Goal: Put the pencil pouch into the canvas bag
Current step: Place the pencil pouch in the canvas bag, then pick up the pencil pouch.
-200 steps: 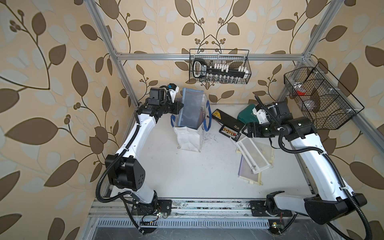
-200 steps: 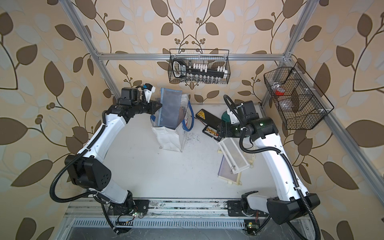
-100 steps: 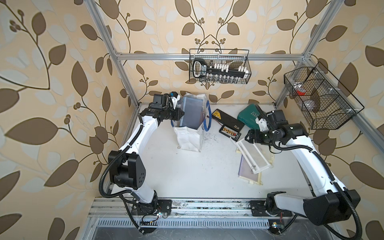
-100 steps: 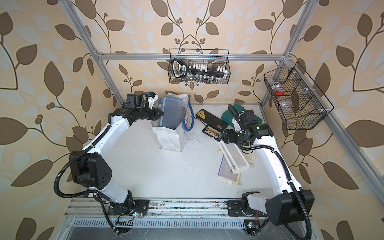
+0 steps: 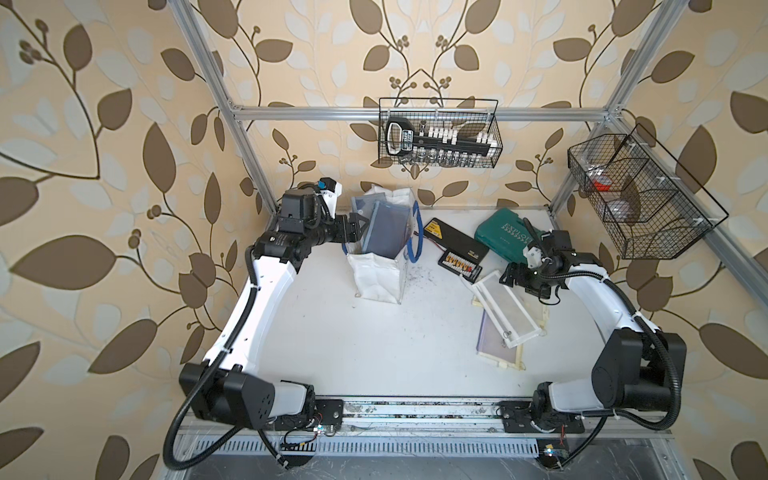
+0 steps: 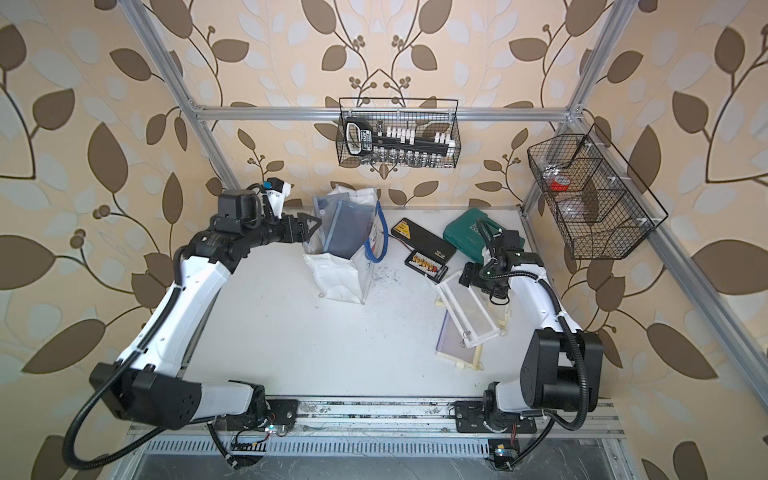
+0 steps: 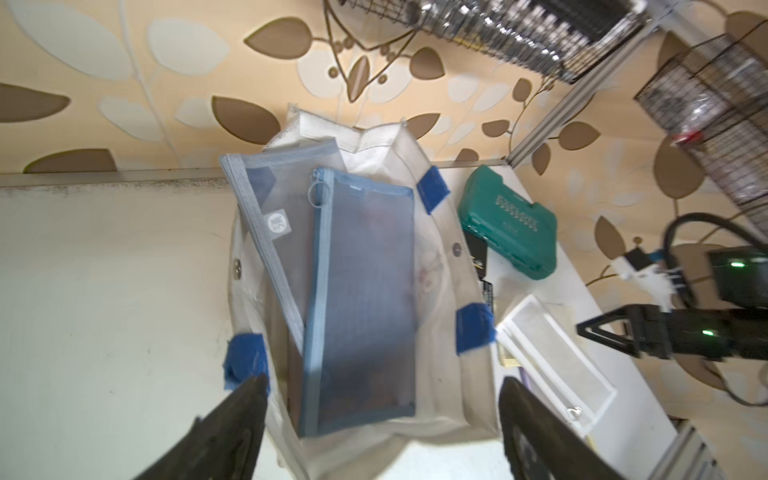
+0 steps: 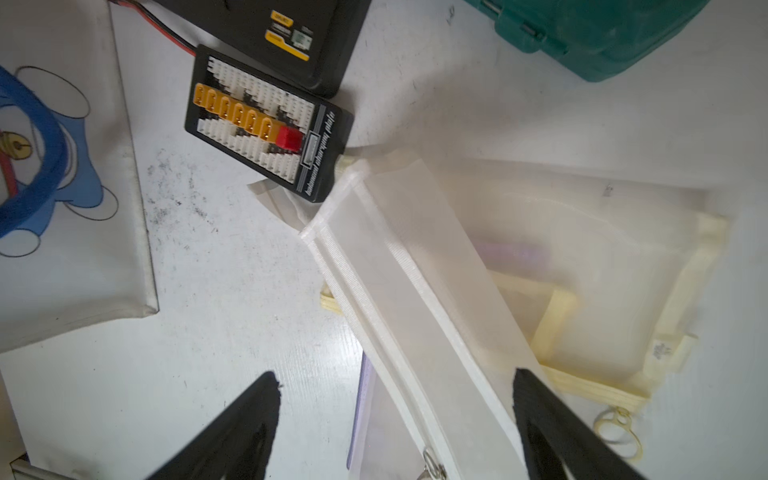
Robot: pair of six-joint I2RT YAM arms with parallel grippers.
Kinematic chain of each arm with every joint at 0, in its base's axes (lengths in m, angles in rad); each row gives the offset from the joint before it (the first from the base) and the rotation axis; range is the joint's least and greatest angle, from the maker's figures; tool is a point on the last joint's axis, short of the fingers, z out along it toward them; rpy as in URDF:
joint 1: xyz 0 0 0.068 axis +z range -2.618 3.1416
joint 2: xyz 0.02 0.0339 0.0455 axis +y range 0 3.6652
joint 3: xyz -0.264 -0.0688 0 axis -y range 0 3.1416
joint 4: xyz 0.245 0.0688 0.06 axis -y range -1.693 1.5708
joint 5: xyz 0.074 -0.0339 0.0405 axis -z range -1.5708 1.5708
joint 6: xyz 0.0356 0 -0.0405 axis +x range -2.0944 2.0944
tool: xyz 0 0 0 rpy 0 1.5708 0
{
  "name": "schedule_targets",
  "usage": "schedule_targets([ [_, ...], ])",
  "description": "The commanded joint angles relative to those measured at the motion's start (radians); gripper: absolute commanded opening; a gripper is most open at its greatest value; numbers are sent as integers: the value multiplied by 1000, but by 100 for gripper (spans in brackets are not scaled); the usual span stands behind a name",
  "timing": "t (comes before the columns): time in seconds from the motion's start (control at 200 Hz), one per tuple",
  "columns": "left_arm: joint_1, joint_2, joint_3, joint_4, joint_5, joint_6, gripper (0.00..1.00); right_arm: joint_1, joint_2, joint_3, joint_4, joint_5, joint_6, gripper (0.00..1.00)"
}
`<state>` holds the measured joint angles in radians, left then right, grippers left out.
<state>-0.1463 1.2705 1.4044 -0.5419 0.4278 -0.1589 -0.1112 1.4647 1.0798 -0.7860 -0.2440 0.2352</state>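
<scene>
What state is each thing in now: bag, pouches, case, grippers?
canvas bag: upright, mouth open
blue pencil pouch: standing in the bag, top sticking out
grey pouch: in the bag too
white pouch: lying outside the bag
green case: closed
left gripper: open, empty, beside the bag
right gripper: open, empty, over the white pouch

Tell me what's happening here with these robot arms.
Two robot arms are loading pouches into a canvas bag. The left gripper is open at the bag's mouth, and a blue pouch stands inside, not gripped. The right gripper hangs open over a white mesh pouch lying on the table.
</scene>
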Motion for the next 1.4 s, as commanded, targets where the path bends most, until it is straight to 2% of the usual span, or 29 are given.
schedule_targets([
  [0.0,-70,-86,-60,48,70,-111,89,-9,49,-24,54,-30,-22,86],
  [0.14,-173,-159,-148,116,94,-218,89,-11,112,-23,69,-25,-37,85],
  [0.255,-190,-196,-201,163,122,-290,89,-11,151,-29,80,-20,-48,79],
  [0.47,-190,-212,-175,105,121,-258,87,-9,157,-77,100,-1,-60,59],
  [0.71,-190,-195,-155,107,144,-279,87,31,197,-122,125,48,-90,59],
  [0.795,-190,-201,-161,109,143,-284,87,33,190,-121,124,40,-88,46],
  [0.88,-190,-209,-162,95,140,-282,86,33,159,-106,111,29,-85,27],
  [0.94,-190,-212,-166,86,140,-281,84,33,127,-87,96,15,-84,8],
  [0.985,-189,-211,-169,74,141,-281,83,35,103,-73,82,2,-82,0],
  [1.18,-198,-196,-185,60,167,-334,82,66,-57,18,-4,-70,-51,0],
  [1.33,-245,-176,-190,84,167,-376,87,87,-189,86,-58,-153,-5,0],
  [1.395,-272,-164,-194,111,169,-399,94,106,-225,119,-87,-195,19,0],
])
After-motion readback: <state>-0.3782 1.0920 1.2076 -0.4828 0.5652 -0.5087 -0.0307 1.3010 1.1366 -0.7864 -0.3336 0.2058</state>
